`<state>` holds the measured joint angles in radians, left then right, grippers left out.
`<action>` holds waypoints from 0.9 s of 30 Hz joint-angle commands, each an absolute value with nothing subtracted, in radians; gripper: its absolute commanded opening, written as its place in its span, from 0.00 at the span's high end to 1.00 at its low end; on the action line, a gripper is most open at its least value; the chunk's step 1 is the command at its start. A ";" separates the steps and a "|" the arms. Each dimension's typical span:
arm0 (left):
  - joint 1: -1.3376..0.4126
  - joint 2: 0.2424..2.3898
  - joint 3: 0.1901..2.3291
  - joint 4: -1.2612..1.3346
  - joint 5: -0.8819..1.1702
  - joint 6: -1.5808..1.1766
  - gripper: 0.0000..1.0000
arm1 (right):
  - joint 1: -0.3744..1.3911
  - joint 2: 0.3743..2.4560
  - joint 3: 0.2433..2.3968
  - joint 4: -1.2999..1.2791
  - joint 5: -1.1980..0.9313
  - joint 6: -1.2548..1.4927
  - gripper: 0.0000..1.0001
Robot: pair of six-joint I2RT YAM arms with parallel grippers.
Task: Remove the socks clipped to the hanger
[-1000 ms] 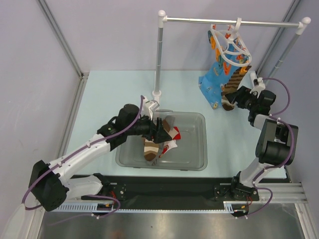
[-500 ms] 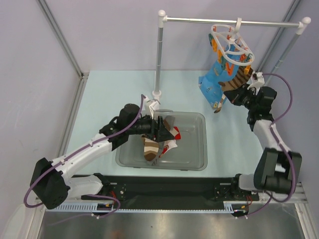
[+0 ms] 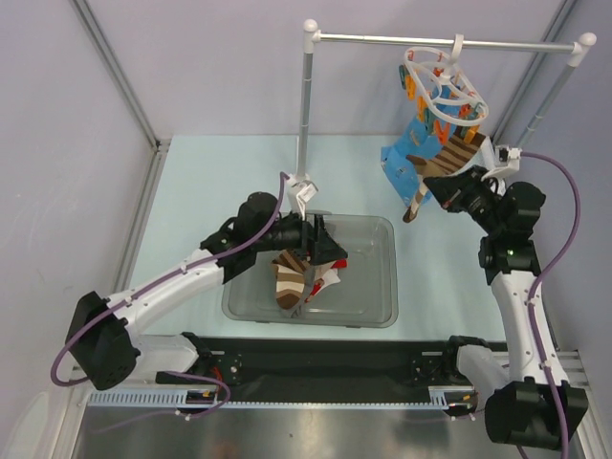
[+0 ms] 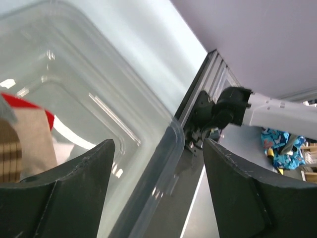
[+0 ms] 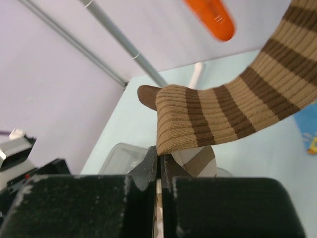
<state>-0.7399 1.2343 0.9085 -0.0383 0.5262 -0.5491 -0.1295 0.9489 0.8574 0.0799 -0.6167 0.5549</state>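
Note:
The white ring hanger with orange pegs hangs from the rail at the back right. A blue printed sock and a brown-and-cream striped sock are still clipped to it. My right gripper is shut on the striped sock, pinching its folded edge at the fingertips, and the sock stretches up toward its peg. My left gripper hovers open over the clear bin, with nothing between its fingers. Several loose socks lie in the bin.
The white-and-metal rail stand has a post just behind the bin and another at the far right. In the left wrist view the bin's rim runs between the fingers. Walls close off the left side and the back.
The right gripper has shut on the striped sock and risen, drawing it taut from the hanger. The left gripper, still open, has edged slightly right over the bin.

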 commanded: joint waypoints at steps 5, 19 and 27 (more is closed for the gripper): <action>-0.796 1.328 1.083 0.106 0.434 -0.470 0.19 | -0.060 0.851 0.827 0.057 -0.646 0.707 1.00; -0.871 1.598 1.361 0.186 0.431 -0.368 0.14 | -0.034 0.775 0.727 0.241 -0.603 0.951 1.00; -0.905 1.689 1.456 0.149 0.414 -0.365 0.19 | -0.022 0.759 0.681 0.304 -0.571 1.022 1.00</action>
